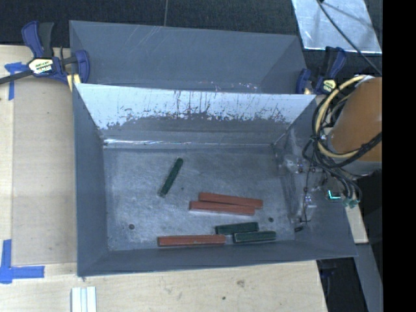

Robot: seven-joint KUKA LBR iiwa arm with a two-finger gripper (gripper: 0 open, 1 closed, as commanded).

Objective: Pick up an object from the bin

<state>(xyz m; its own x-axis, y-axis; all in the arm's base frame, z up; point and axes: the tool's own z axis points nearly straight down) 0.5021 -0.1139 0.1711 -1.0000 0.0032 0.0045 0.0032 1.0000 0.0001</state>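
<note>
Dark speckled floor (214, 5) spans the top, with a shiny silver sheet (335, 15) lying at its upper right.

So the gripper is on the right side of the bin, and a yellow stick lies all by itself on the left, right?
Not quite: the stick lying by itself on the left is dark green, not yellow. The camera view shows it tilted on the floor of the bin. The gripper is at the bin's right side.

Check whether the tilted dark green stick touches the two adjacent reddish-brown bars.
Apart: the camera view shows bare floor between the green stick and reddish-brown bars.
</note>
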